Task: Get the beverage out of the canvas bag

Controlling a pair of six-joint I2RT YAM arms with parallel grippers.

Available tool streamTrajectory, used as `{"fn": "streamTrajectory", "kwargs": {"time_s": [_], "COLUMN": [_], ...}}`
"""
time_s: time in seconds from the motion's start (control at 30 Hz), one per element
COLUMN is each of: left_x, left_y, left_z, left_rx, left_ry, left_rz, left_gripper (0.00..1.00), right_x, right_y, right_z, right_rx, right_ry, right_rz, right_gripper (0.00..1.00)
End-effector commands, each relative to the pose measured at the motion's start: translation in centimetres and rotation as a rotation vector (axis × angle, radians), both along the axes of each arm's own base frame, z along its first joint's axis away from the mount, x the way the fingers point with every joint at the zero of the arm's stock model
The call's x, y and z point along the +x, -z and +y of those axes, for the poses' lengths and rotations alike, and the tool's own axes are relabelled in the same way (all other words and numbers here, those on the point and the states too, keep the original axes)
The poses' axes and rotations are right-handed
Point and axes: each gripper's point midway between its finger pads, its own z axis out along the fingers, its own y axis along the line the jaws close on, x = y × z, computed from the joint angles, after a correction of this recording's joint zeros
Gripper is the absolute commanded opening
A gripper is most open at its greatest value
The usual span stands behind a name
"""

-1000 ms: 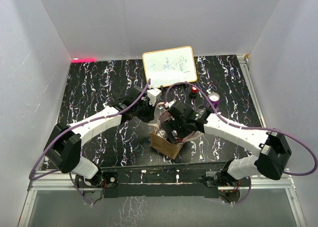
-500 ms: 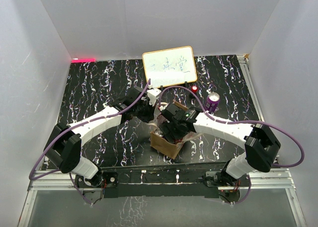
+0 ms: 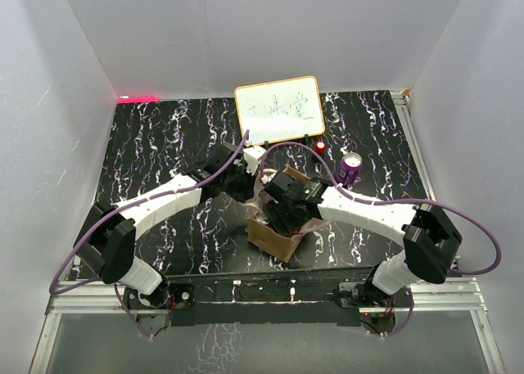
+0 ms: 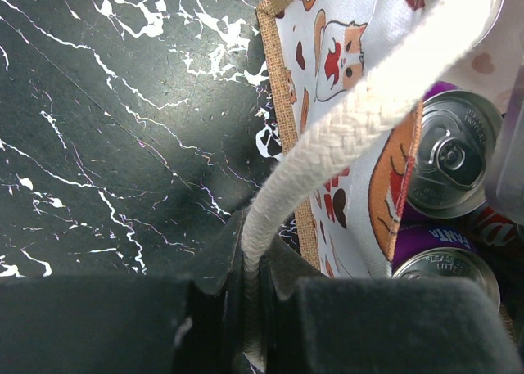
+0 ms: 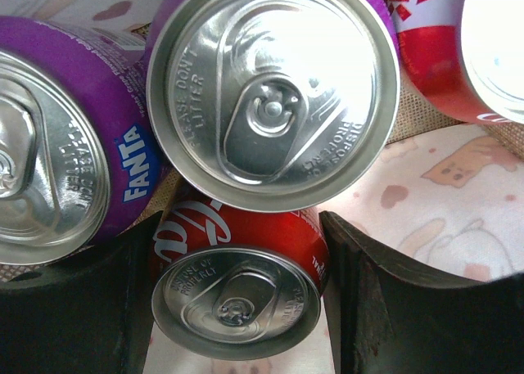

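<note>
— Why pinch the braided rope handle with the left claw?
— To keep the canvas bag upright and its mouth pulled wide. Clamped tight on the cord, with nothing else between the jaws.

— Where to look for the bag?
— Close to the near edge of the desk, about midway along it, well apart from the white framed board at the far edge.

— Why sink the right claw into the opening?
— To reach the drinks standing tops-up inside. Aimed at the red Coca-Cola can, judging by the straddle.

— And where to place that can against the claw?
— Squarely between the two black fingers, one at each side, touching or just about. Crowded on the far side by a purple Fanta can, with a second Fanta can beside that and another red can further round.

— Gripping or not?
— Cannot tell. Spread to about the can's width, no clear gap showing, yet no proof of a firm squeeze.

— Anything already out?
— Seemingly two drinks: a dark bottle with a red cap, and a purple can, standing toward the desk's far-right corner, well apart from the bag.
</note>
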Motion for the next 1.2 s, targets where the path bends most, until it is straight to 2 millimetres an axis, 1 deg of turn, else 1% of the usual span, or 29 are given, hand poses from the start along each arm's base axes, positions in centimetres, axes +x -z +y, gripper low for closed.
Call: {"fn": "streamTrajectory", "kwargs": {"time_s": [0.0, 0.1, 0.4, 0.63, 0.77, 0.93, 1.17], "left_x": [-0.1, -0.1, -0.1, -0.1, -0.1, -0.2, -0.2], "left_y": [-1.1, -1.1, -1.2, -1.4, -1.5, -1.5, -1.8], "left_z": [-0.7, -0.8, -0.8, -0.8, -0.8, -0.8, -0.7], "left_rx": [-0.018, -0.018, -0.019, -0.022, -0.025, -0.025, -0.026], "left_ry": [0.027, 0.027, 0.027, 0.028, 0.028, 0.028, 0.026], "left_rz": [-0.009, -0.009, -0.01, -0.012, -0.015, -0.015, -0.023], "left_gripper": [0.0, 0.0, 0.0, 0.0, 0.0, 0.0, 0.0], "right_x": [2.6, 2.7, 4.0, 4.8, 5.6, 6.7, 7.7], "right_y": [-2.5, -3.5, -8.1, -11.0, -12.5, -14.7, -18.1], "right_z": [0.5, 0.7, 1.1, 0.7, 0.3, 0.3, -0.4], "right_rx": [0.017, 0.032, 0.122, 0.155, 0.161, 0.164, 0.157], "right_ry": [0.033, 0.04, 0.074, 0.108, 0.14, 0.156, 0.173], "right_rz": [-0.131, -0.141, -0.256, -0.334, -0.391, -0.452, -0.532], "right_gripper": [0.38, 0.34, 0.19, 0.16, 0.14, 0.12, 0.11]}}
